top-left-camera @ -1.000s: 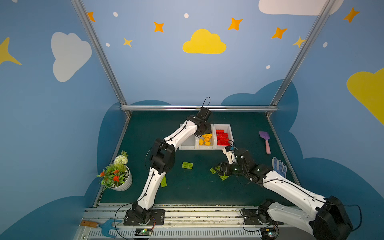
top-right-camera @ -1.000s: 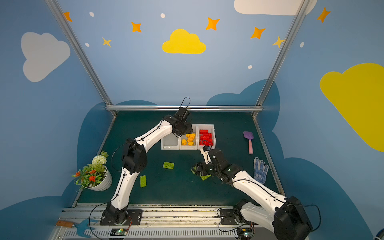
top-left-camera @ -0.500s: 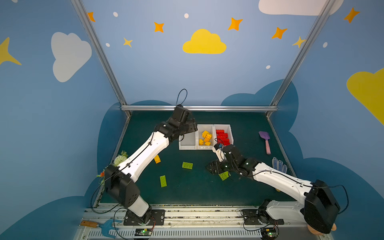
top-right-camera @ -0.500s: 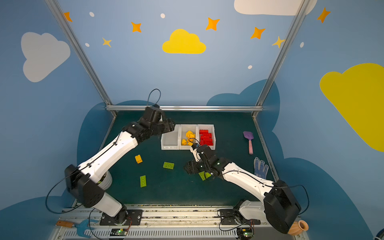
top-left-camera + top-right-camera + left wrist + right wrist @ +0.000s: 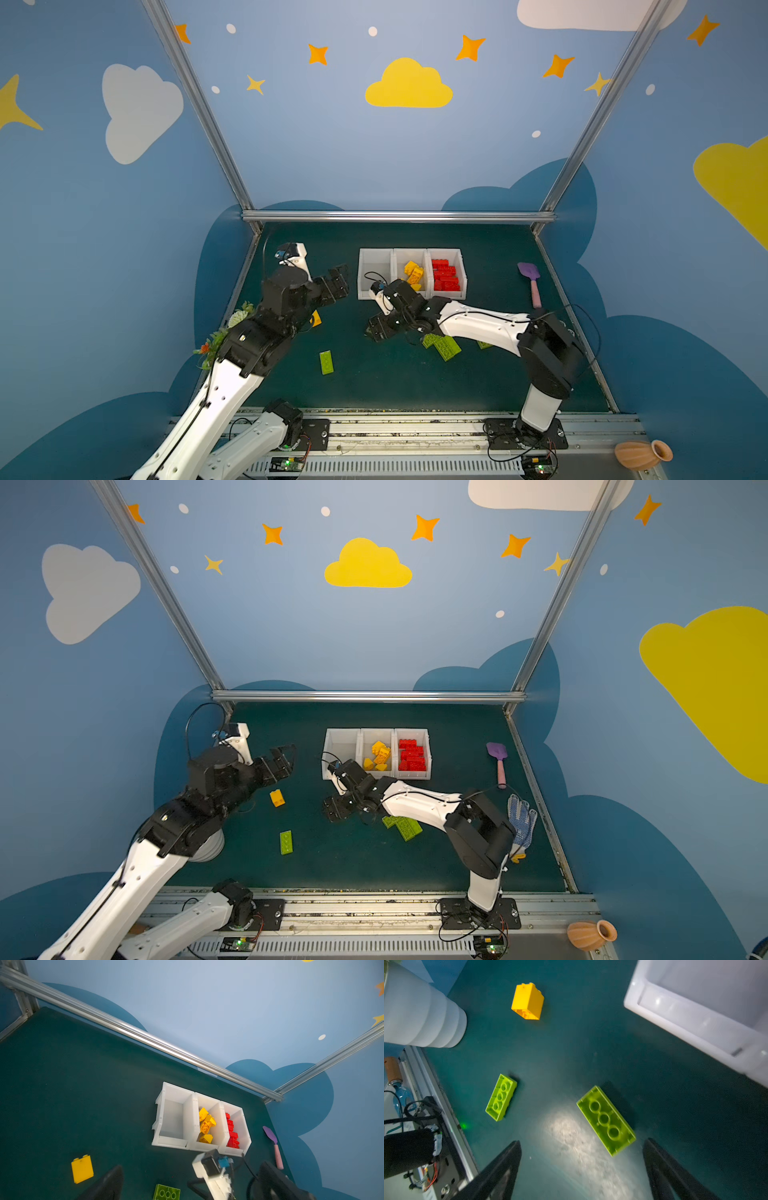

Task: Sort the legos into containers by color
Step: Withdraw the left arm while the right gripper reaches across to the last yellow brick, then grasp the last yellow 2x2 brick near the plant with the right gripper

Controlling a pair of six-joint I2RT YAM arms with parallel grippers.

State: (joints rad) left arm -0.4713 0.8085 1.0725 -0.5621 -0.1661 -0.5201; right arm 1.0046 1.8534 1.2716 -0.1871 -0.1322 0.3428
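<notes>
- One lone green brick (image 5: 286, 842) lies nearest us; more green bricks (image 5: 405, 827) sit under our right forearm.
- Our right gripper (image 5: 582, 1141) hangs low, arm stretched leftward, fingers (image 5: 504, 1163) apart; an upturned green brick (image 5: 606, 1121) lies flat just ahead of their gap, untouched.
- Farther, our left gripper (image 5: 343, 280) is raised, fingers spread and empty, aimed towards the bins (image 5: 375, 251); the yellow brick (image 5: 277, 798) lies on the mat near it.

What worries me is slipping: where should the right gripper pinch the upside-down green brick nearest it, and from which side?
Probably the two long side walls of the green brick, at mid-length, from straight above. It lies flat, hollow side up, so those walls are parallel and close together; the open right gripper likely needs a wrist turn first.
</notes>
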